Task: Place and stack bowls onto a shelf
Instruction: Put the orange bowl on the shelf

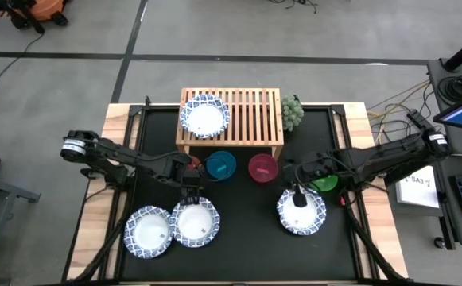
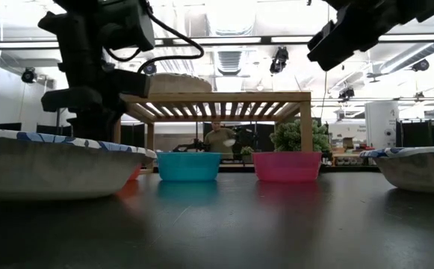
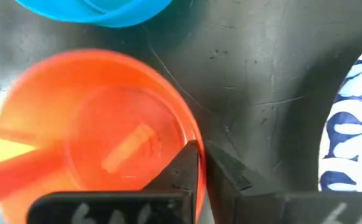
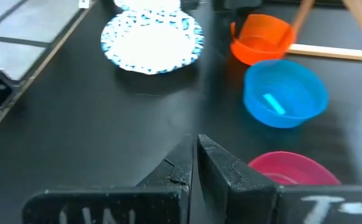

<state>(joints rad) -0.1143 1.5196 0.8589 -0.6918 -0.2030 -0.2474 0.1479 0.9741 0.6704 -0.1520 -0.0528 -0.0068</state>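
Note:
A red bowl stands on the black mat in front of the shelf, beside a teal bowl and a magenta bowl. My left gripper points down and is shut on the red bowl. One white blue-rimmed bowl sits on the shelf's slatted top. Two more lie at the near left, and a third at the near right. My right gripper hovers shut and empty above that third bowl. A green bowl shows partly under the right arm. My left gripper pinches the red bowl's rim on the side toward the white bowls, with one finger inside the bowl and the other outside. The fingers come from above, pointing steeply down. The bowl sits upright; whether it rests on the mat, I cannot tell.
A bumpy green artichoke-like object stands at the shelf's right end. The shelf's right half is bare slats. The black mat has free room at its near middle. A person shows far behind the table in the low view.

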